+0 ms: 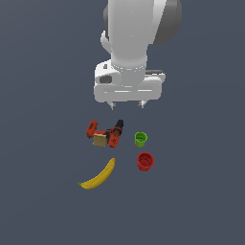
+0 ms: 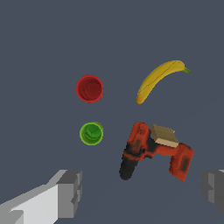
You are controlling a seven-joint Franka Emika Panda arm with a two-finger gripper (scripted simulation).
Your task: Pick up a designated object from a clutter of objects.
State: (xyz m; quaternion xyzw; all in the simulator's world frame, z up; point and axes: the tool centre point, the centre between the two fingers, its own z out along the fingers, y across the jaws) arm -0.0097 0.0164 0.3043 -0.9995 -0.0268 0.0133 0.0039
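plain dark slate-blue floor (image 1: 43, 206), even flat light

Red-orange and black L-shaped cordless drill (image 2: 151, 151) lying flat between wide-spread grey jaws, small tan block (image 2: 165, 135) resting on it; green cup (image 2: 91, 133), red cup (image 2: 89, 88), yellow banana (image 2: 159, 78) beyond.

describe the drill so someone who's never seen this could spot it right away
Look just below the white gripper in the exterior view, where a banana, two cups and a block lie scattered. The drill is the bulkiest piece there, lying on its side with the tan block against it. Only it is L-shaped and red-orange with black.
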